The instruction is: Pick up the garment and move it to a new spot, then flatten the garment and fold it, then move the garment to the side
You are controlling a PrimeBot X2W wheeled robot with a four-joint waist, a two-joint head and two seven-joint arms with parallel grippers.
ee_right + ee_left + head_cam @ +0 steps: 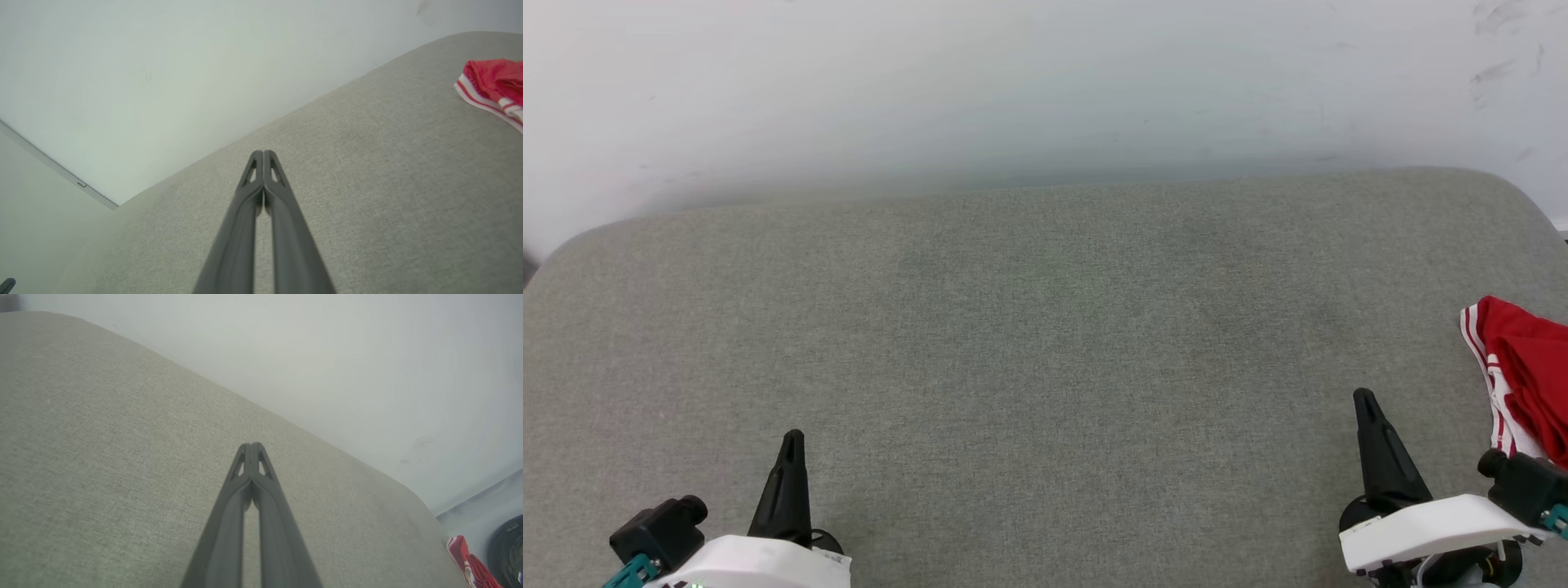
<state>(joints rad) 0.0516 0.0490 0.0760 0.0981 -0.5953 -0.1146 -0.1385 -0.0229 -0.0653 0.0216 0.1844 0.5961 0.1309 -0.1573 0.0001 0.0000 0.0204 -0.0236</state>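
The red garment with red-white striped trim lies bunched at the far right edge of the grey cushion, cut off by the head view's border. It also lies at the upper right of the right wrist view as the garment, and a sliver of the garment peeks in at the lower right of the left wrist view. My right gripper hovers just left of it, fingers together and holding nothing. My left gripper sits at the lower left, far from the cloth, likewise shut with nothing in it.
A wide grey fabric cushion spreads across the view, with a pale wall behind its rounded back edge. A dark round object sits beyond the cushion's right end.
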